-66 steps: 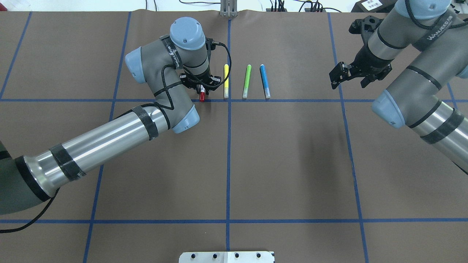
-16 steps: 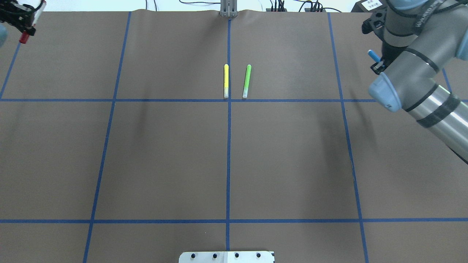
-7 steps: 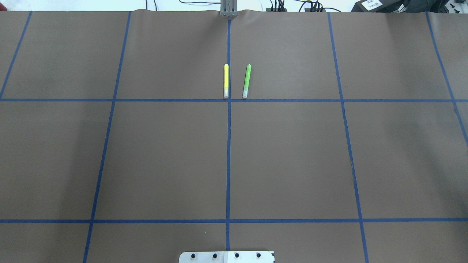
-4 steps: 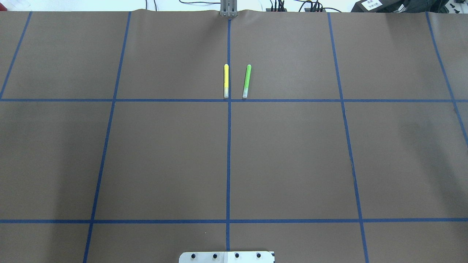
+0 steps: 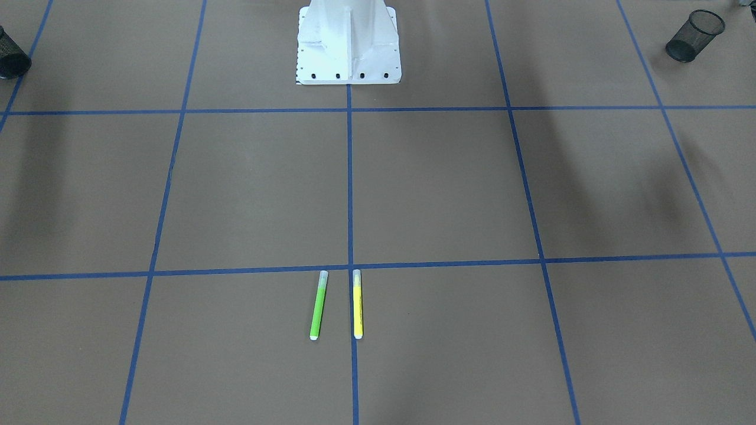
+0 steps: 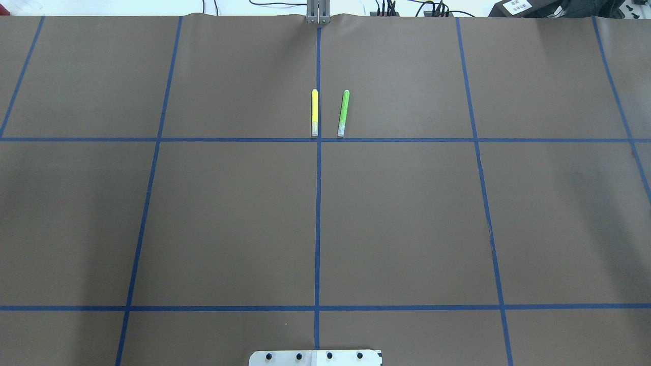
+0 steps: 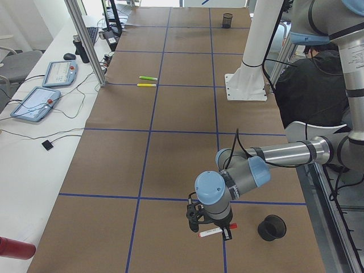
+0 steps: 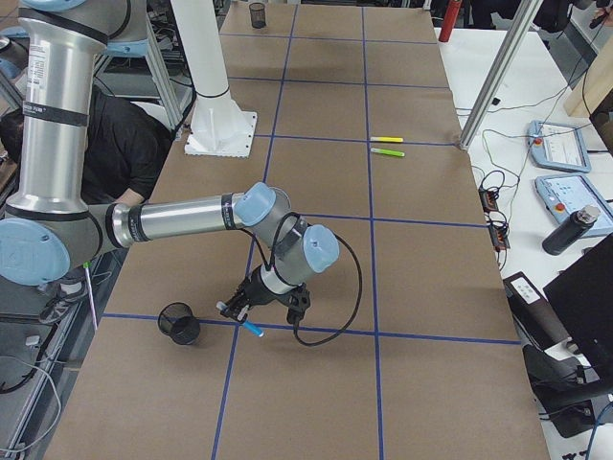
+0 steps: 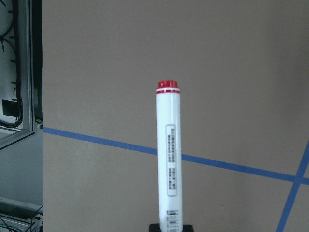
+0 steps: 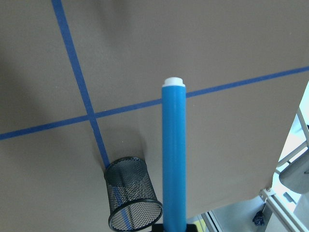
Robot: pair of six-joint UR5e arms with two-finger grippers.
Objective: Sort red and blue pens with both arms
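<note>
The red pen, a white barrel with a red end, sticks out of my left gripper, which is shut on it. In the exterior left view that gripper holds the pen level, over the table, a little to one side of a black mesh cup. My right gripper is shut on the blue pen. The pen points down at a slant beside another mesh cup, which shows just left of it in the right wrist view. Neither arm appears in the overhead or front-facing views.
A yellow marker and a green marker lie side by side near the table's centre line. The white pedestal stands at the robot's edge. A person in dark clothes sits behind it. Tablets and cables lie along the far side.
Both arms lifted their pens from the row and carried them outward, leaving the overhead view. Over the last second that view has not changed.
</note>
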